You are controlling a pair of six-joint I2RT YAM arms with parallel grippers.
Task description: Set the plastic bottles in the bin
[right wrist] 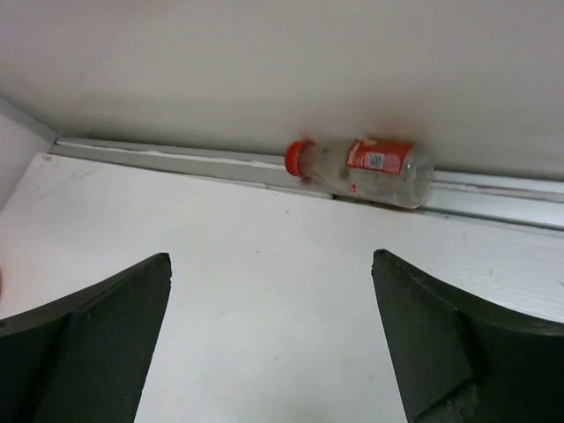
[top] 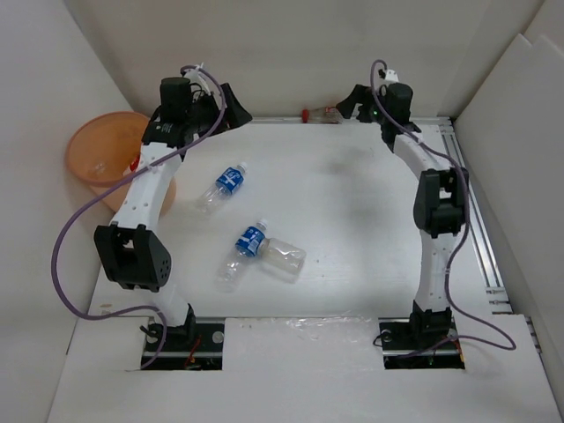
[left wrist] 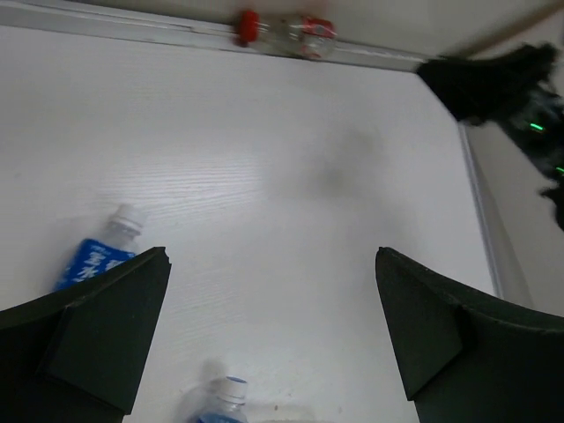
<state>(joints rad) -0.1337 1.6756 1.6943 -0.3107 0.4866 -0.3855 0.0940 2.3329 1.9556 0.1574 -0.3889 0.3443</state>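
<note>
The orange bin (top: pixel 99 157) stands at the far left, beside my left arm. A red-capped bottle (top: pixel 322 114) lies along the back wall. It also shows in the right wrist view (right wrist: pixel 366 169) and the left wrist view (left wrist: pixel 286 33). Two blue-label bottles (top: pixel 226 182) (top: pixel 248 246) and a clear unlabelled one (top: pixel 284 257) lie mid-table. The left wrist view shows the blue-label ones (left wrist: pixel 97 260) (left wrist: pixel 216 405). My left gripper (top: pixel 233 107) (left wrist: pixel 271 256) is open and empty above the table's back left. My right gripper (top: pixel 350 101) (right wrist: pixel 271 257) is open and empty, just short of the red-capped bottle.
White walls close the table in at the back and both sides. A metal rail (top: pixel 476 220) runs along the right edge, and another (right wrist: pixel 176 159) runs under the back wall. Something clear with a red bit (top: pixel 132 163) shows at the bin's near side.
</note>
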